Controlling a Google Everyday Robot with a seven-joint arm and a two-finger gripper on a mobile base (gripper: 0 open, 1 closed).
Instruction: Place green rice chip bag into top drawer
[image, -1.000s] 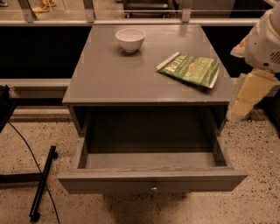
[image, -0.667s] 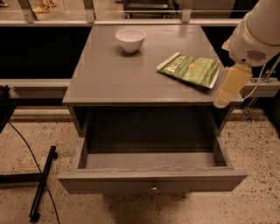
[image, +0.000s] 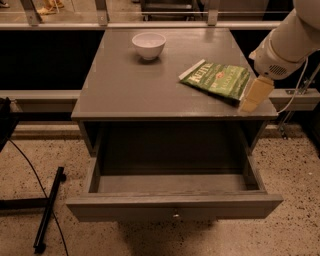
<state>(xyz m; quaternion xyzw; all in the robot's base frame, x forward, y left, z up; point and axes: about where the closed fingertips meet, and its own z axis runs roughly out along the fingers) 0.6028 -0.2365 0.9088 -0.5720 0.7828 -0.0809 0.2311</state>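
Nearest the viewer, the top drawer (image: 170, 206) stands pulled out from under a grey worktop (image: 130, 85). It is wide, shallow and the same grey, with a small metal knob (image: 176, 215) at the middle of its front panel. It reaches over a speckled floor (image: 295, 185), where a black stand (image: 48, 210) and a cable lie to the left.

Above, at the worktop's front right corner, is the robot's end effector (image: 255, 96), a pale tan piece pointing down and to the left from a white arm (image: 287, 42). It sits at the right end of the green rice chip bag (image: 217, 80) (whether it touches the bag, and whether it is wide or narrow, cannot be told).

The bag lies flat on the right half of the worktop, turned at a slant, with a white strip along its left end. It carries white lettering near that end, but the words cannot be made out.

Farther back, near the far edge and left of centre, stands a small white bowl (image: 148, 45), well apart from the bag. A metal rail (image: 150, 24) runs just beyond the far edge.
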